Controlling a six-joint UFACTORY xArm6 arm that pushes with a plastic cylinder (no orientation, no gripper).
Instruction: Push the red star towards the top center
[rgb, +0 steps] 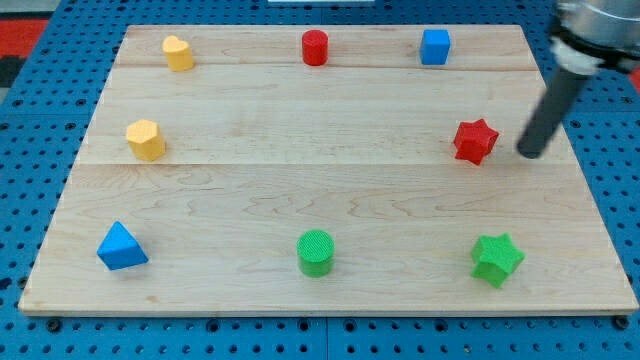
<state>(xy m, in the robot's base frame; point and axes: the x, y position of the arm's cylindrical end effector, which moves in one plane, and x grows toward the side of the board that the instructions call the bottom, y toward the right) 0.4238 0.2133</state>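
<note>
The red star (476, 141) lies on the wooden board (330, 110) at the view's right, about mid-height. My tip (529, 153) is just to the right of the star, a small gap apart from it. The dark rod rises from the tip toward the view's top right corner. A red cylinder (315, 47) stands at the top centre of the board.
A blue cube (435, 47) is at the top right, above the star. Two yellow blocks (178, 53) (146, 139) are at the left. A blue triangle block (121, 247), a green cylinder (316, 252) and a green star (496, 259) lie along the bottom.
</note>
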